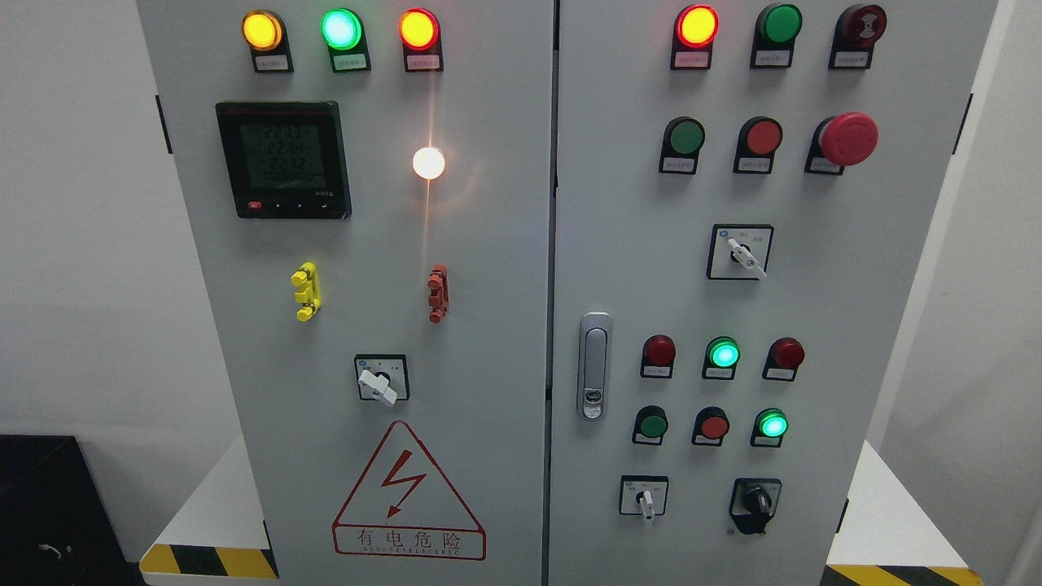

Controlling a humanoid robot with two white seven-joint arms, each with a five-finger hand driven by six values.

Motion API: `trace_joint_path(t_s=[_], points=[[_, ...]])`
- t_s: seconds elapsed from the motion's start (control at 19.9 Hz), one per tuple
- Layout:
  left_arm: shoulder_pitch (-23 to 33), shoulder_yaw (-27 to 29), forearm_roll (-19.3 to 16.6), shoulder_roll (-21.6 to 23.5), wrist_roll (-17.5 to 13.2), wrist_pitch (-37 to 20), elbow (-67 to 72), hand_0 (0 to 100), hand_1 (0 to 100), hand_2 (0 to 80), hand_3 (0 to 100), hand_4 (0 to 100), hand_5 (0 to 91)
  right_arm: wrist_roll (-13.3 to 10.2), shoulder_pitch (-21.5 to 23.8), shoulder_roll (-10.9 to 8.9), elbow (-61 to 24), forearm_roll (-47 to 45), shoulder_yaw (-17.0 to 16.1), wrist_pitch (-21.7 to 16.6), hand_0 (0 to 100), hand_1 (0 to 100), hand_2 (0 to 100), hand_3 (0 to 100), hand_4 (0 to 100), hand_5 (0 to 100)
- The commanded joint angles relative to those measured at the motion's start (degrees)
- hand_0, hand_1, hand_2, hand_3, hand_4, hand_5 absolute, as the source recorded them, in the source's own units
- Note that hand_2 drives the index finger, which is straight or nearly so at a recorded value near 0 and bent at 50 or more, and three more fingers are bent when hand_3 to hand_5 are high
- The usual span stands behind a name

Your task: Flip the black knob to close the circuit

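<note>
A: Head view: small black rotary knob (755, 503) sits low on the right door of the grey metal cabinet (488, 268), right of the white selector switch (645, 498).

B: Hands?

A: Neither in frame; state can't be told. Knob lies right of centre, so probably the right arm's reach.

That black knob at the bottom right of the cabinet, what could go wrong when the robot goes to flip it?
No hand is in view yet. The black knob sits close beside a white selector switch, so a hand could turn the wrong one. Lit and unlit buttons such as the green one lie just above and might get bumped.
</note>
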Motion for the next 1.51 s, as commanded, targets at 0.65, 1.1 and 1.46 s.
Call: trace_joint_path(t_s=[0.65,1.1,1.46], points=[[0.0,0.0,0.0,0.0,0.0,0.0,0.0,12,56,0.0,0,0,0.0,-0.3,-1.8,-0.19,0.0,1.1,4.9,-2.0,0,3,0,0,0,0],[0.0,0.0,0.0,0.0,0.0,0.0,0.0,12,56,0.0,0,0,0.0,-3.2,-3.4,0.08,-10.8,10.9,6.4,0.4,0,3,0,0,0,0],[0.0,0.0,0.0,0.0,0.0,0.0,-0.1,12,56,0.0,0,0,0.0,-5.7,-5.4,-0.45,-20.5,25.7,5.9,4.5,0,3,11,8,0,0]])
